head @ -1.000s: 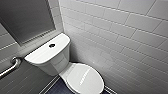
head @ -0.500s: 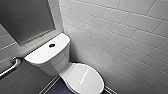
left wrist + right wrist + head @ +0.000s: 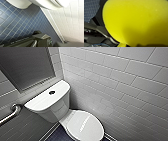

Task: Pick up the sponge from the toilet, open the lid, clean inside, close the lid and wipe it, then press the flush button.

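Observation:
The white toilet [image 3: 53, 112] stands in the corner, seen from above in the head view. Its lid [image 3: 86, 126] lies shut over the bowl. The small dark flush button [image 3: 52, 92] sits in the flat tank top [image 3: 40, 102]. In the right wrist view the bright yellow sponge [image 3: 137, 21] sits very close and large, with my right gripper [image 3: 112, 40] shut on it. My left gripper stands open and holds nothing; its wrist view looks along the blue tiled floor [image 3: 16, 22] toward the underside of the toilet [image 3: 41, 3].
White tiled wall [image 3: 120, 84] runs close along the toilet's right side. A metal grab bar [image 3: 10, 113] is fixed to the left wall under a dark framed panel [image 3: 25, 67]. Blue floor tiles [image 3: 58, 135] lie beside the bowl.

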Motion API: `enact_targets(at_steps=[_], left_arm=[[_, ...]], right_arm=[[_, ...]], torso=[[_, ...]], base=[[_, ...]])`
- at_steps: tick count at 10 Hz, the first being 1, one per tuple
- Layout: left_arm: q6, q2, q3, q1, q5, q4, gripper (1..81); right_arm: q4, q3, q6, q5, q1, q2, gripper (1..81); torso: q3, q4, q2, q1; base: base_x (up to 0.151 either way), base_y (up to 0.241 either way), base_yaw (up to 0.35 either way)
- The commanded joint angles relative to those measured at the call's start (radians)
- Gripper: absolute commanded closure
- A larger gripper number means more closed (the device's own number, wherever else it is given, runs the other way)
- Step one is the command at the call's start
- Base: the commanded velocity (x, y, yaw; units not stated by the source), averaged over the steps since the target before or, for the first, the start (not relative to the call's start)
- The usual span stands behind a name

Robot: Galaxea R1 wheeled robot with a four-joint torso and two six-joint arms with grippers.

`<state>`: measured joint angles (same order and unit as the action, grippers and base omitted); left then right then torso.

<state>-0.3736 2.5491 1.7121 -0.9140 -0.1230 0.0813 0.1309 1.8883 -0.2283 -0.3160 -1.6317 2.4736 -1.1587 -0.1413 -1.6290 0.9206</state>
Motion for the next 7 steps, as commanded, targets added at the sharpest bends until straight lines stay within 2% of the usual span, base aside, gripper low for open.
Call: enact_targets(at_steps=[1,7], left_arm=[[-0.004,0.048,0.032,0.085,-0.035,-0.028,1.0],[-0.05,0.108,0.052,0.163,-0.035,-0.077,1.0]], right_arm=[[-0.045,0.044,0.004,0.075,-0.041,0.017,81.1],[-0.051,0.185,0.003,0.075,-0.08,0.141,81.1]], torso=[[0.0,0.0,0.0,0.0],[0.0,0.0,0.0,0.0]], base=[[0.0,0.0,0.0],[0.0,0.0,0.0]])
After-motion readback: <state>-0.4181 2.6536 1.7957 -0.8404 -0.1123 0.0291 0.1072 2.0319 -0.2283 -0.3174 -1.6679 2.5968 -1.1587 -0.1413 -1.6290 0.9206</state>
